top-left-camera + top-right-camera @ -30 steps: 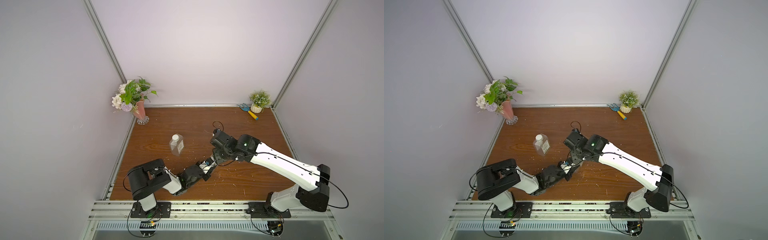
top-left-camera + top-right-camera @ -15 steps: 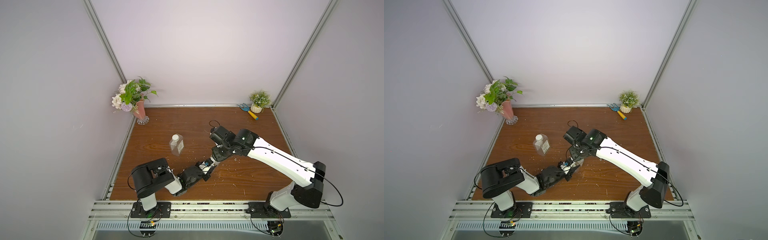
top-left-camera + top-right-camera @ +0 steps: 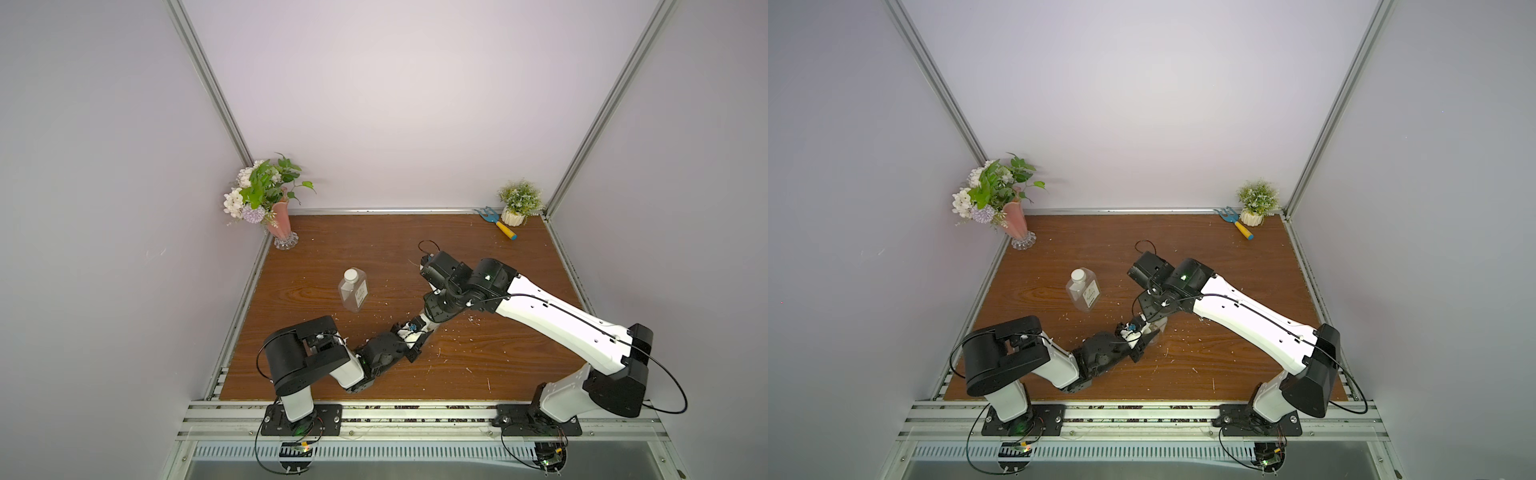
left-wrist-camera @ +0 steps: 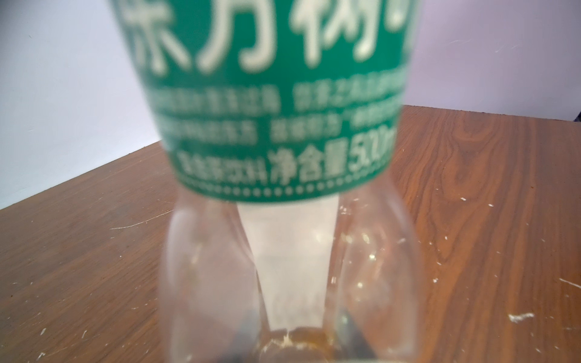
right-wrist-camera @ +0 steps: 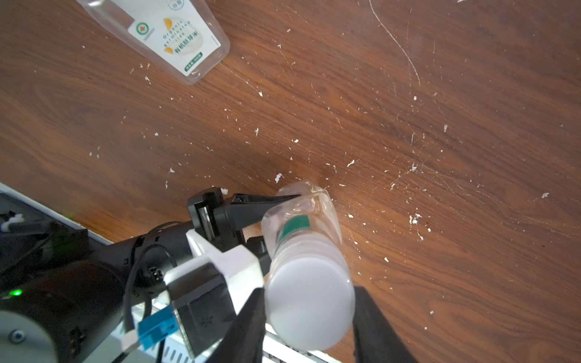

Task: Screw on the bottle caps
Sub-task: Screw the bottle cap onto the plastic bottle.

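pinching the white cap (image 5: 309, 295) from both sides, right gripper (image 5: 309, 317) sits atop the round bottle (image 4: 283, 125), front-middle of the desk (image 3: 498, 353). left gripper (image 5: 276, 220) is clamped on its lower body. looks empty, light, thin-walled, squashy: grip low and gently, turn the cap by its rim.

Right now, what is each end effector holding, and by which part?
Left end effector grips the green-labelled bottle by its clear lower body, below the label. Right end effector pinches the white cap on that bottle's top by its sides.
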Controlling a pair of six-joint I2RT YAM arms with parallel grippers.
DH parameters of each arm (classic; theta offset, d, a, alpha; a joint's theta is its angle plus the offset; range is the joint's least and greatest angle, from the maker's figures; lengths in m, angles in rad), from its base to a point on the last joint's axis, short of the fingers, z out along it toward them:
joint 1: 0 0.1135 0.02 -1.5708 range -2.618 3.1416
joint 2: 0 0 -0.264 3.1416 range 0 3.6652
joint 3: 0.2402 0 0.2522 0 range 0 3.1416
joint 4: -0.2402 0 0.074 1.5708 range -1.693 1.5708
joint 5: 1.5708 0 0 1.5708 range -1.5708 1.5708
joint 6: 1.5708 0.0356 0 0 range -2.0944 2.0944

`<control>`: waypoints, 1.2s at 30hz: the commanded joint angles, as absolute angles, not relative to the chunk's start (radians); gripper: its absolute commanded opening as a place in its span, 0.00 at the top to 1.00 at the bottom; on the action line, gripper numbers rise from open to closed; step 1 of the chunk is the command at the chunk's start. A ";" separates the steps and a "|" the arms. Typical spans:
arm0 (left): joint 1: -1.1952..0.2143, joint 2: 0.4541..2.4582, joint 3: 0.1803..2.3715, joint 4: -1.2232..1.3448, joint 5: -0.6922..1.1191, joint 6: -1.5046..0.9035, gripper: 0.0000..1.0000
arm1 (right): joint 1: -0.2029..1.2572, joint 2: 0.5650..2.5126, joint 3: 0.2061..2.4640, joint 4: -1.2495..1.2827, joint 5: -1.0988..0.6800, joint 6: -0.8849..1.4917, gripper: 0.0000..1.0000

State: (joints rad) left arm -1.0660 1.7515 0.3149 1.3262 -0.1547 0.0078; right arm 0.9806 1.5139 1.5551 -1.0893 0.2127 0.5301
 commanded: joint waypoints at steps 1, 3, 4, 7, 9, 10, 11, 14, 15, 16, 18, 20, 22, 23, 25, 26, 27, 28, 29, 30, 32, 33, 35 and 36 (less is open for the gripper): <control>-1.079 1.748 0.332 1.397 -0.175 0.003 0.88 | 0.979 1.524 1.484 -1.122 0.255 0.603 0.59; -1.081 1.748 0.336 1.397 -0.178 0.001 0.88 | 0.982 1.520 1.457 -1.099 0.256 0.629 0.59; -1.082 1.746 0.336 1.396 -0.179 0.001 0.88 | 0.983 1.519 1.450 -1.092 0.258 0.641 0.59; -1.089 1.749 0.342 1.391 -0.193 0.005 0.88 | 0.985 1.520 1.445 -1.080 0.264 0.670 0.59; -1.092 1.753 0.348 1.386 -0.197 0.004 0.88 | 0.987 1.525 1.450 -1.075 0.267 0.689 0.59; -1.094 1.756 0.349 1.387 -0.202 0.004 0.88 | 0.989 1.531 1.455 -1.072 0.265 0.694 0.59; -1.095 1.759 0.350 1.386 -0.202 0.003 0.89 | 0.991 1.538 1.459 -1.074 0.265 0.698 0.59; -1.096 1.763 0.351 1.387 -0.206 0.003 0.89 | 0.995 1.549 1.463 -1.075 0.268 0.704 0.56; -1.097 1.764 0.350 1.388 -0.207 0.005 0.89 | 0.996 1.548 1.463 -1.073 0.270 0.704 0.56; -1.096 1.765 0.351 1.387 -0.208 0.006 0.89 | 0.997 1.546 1.462 -1.070 0.271 0.703 0.56; -1.096 1.768 0.350 1.388 -0.211 0.007 0.89 | 1.001 1.539 1.461 -1.066 0.276 0.704 0.56; -1.096 1.772 0.353 1.388 -0.212 0.007 0.89 | 1.010 1.532 1.458 -1.060 0.278 0.705 0.56; -1.096 1.776 0.354 1.388 -0.217 0.004 0.89 | 1.021 1.531 1.456 -1.060 0.283 0.709 0.56; -1.097 1.778 0.354 1.388 -0.216 0.001 0.89 | 1.031 1.531 1.453 -1.059 0.290 0.709 0.56; -1.097 1.778 0.355 1.387 -0.218 -0.001 0.89 | 1.044 1.528 1.443 -1.056 0.304 0.714 0.55; -1.097 1.776 0.354 1.388 -0.223 -0.009 0.89 | 1.047 1.524 1.435 -1.054 0.310 0.717 0.55; -1.097 1.775 0.353 1.388 -0.223 -0.008 0.89 | 1.049 1.518 1.426 -1.052 0.315 0.721 0.55; -1.097 1.773 0.353 1.388 -0.227 -0.011 0.89 | 1.049 1.512 1.418 -1.046 0.320 0.722 0.55; -1.095 1.774 0.351 1.387 -0.230 -0.013 0.89 | 1.051 1.505 1.413 -1.040 0.321 0.723 0.55; -1.096 1.774 0.352 1.389 -0.230 -0.013 0.89 | 1.050 1.498 1.406 -1.036 0.324 0.724 0.54; -1.095 1.772 0.350 1.390 -0.232 -0.018 0.89 | 1.051 1.485 1.398 -1.034 0.328 0.724 0.53; -1.095 1.773 0.350 1.390 -0.230 -0.018 0.89 | 1.051 1.478 1.393 -1.027 0.328 0.722 0.53; -1.095 1.775 0.352 1.390 -0.226 -0.018 0.89 | 1.052 1.466 1.382 -1.014 0.328 0.720 0.50; -1.094 1.775 0.350 1.390 -0.223 -0.017 0.89 | 1.051 1.460 1.377 -1.007 0.329 0.719 0.49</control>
